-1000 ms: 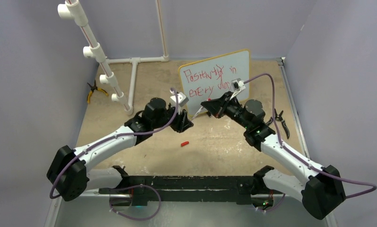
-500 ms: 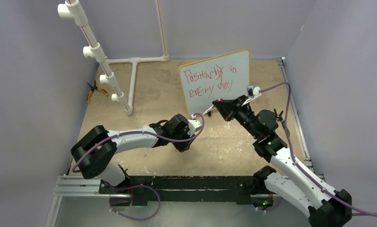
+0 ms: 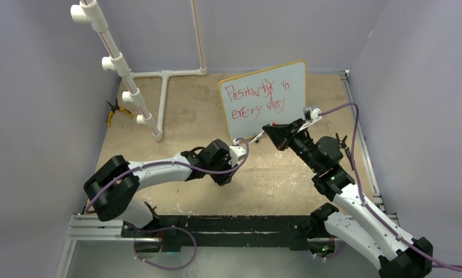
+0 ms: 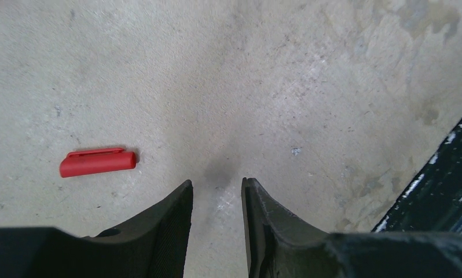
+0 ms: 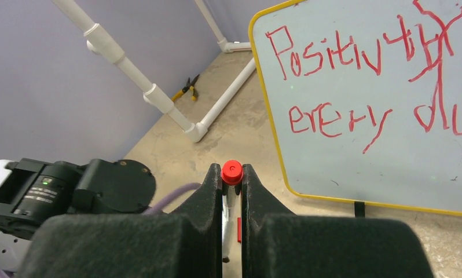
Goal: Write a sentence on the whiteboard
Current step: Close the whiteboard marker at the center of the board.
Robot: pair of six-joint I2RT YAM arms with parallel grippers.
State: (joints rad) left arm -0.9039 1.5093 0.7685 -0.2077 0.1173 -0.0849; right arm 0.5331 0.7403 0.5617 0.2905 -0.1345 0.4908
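The whiteboard (image 3: 253, 123) stands upright on its long edge near the far edge of the surface (image 3: 176, 110), just right of centre, its face turned toward the near edge and angled slightly left. It is a small white rectangle with a thin yellow frame and rounded corners; 1 small black foot (image 5: 359, 208) shows under its lower edge. The sentence (image 3: 249, 91) is thin, scrawly red handwriting in 2 lines, filling the upper part of the board: roughly "Positivity in" above "every day". The end of the first word is scribbled over with crossing strokes.
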